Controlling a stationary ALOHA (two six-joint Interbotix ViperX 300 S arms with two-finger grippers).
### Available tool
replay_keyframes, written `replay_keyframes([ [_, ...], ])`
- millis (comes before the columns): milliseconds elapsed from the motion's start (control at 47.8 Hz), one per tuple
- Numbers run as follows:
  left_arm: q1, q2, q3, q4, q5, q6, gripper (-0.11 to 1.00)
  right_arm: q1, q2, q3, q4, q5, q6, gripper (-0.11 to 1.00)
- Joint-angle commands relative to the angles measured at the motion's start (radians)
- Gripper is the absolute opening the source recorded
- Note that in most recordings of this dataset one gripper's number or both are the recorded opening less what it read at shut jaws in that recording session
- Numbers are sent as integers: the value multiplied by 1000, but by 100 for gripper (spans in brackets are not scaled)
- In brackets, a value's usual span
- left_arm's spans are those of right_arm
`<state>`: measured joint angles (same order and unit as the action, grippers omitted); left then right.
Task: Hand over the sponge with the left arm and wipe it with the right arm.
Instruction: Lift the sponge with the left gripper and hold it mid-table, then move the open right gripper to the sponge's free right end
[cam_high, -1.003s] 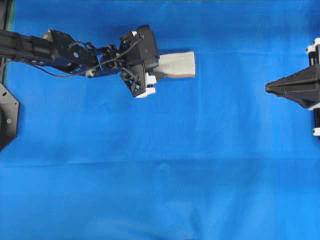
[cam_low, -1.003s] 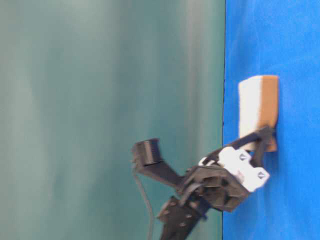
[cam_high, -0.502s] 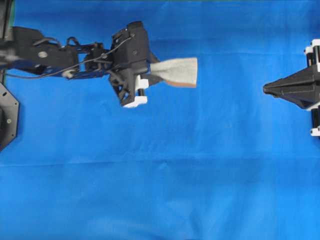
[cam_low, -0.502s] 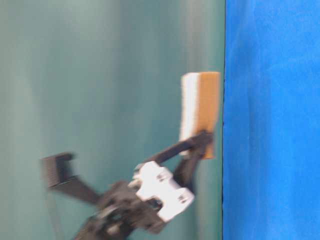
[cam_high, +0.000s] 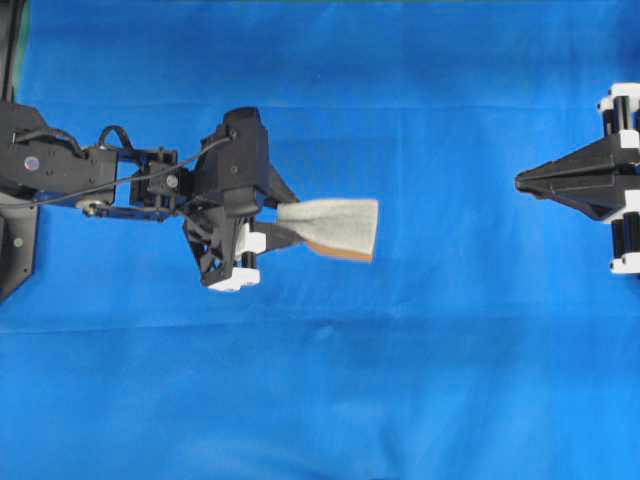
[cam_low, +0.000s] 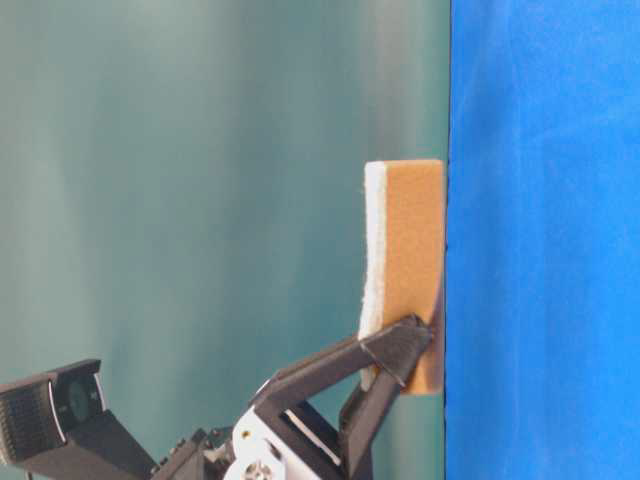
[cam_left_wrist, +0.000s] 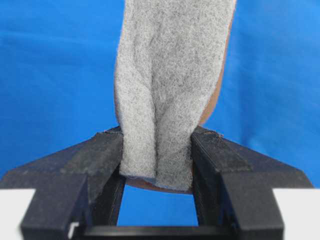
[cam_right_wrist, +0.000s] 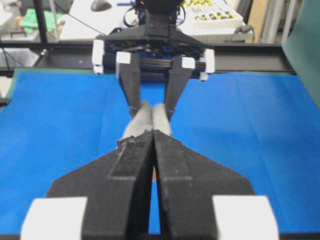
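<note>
Now lifting one sponge (cam_high: 335, 225) off the blue cloth (cam_high: 400, 380), left gripper (cam_high: 285, 232) clamping it toward three o'clock, right gripper (cam_high: 522, 181) staying closed.

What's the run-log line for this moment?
left hand: shut on sponge, lifted off cloth | right hand: shut, empty, apart | handover: not yet

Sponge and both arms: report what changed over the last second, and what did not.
The left gripper has lifted the sponge off the blue cloth and swung it down the overhead picture, toward the level of the right gripper. The table-level view now shows the sponge held clear of the cloth. Its grip is unchanged, clamped on the near end. The right gripper stayed shut and barely moved.
</note>
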<state>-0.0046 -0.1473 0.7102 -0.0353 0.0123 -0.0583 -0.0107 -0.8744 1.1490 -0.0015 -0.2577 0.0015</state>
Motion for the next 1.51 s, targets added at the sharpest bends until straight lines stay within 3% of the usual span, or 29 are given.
replay_keyframes([
  [0, -9, -21, -11, 0, -8, 0, 32, -2, 12, -34, 5, -5, 2, 0],
  [334, -11, -21, -11, 3, -14, 3, 32, 2, 83, -86, 6, 2, 69, 0],
  [690, -11, -23, -11, 5, -15, 12, 32, 14, 261, -193, 6, 17, 161, 1],
  [753, -11, -23, -11, 3, -17, 15, 32, 15, 295, -213, 6, 20, 181, 13],
  [899, -9, -21, -12, 3, -15, 18, 32, 17, 383, -264, 6, 35, 196, 59],
  [982, -5, -21, -12, 5, -17, 18, 32, 18, 440, -302, 6, 46, 202, 74],
  [1484, 5, -21, -14, 5, -17, 18, 32, 20, 658, -468, 8, 178, 238, 75],
])
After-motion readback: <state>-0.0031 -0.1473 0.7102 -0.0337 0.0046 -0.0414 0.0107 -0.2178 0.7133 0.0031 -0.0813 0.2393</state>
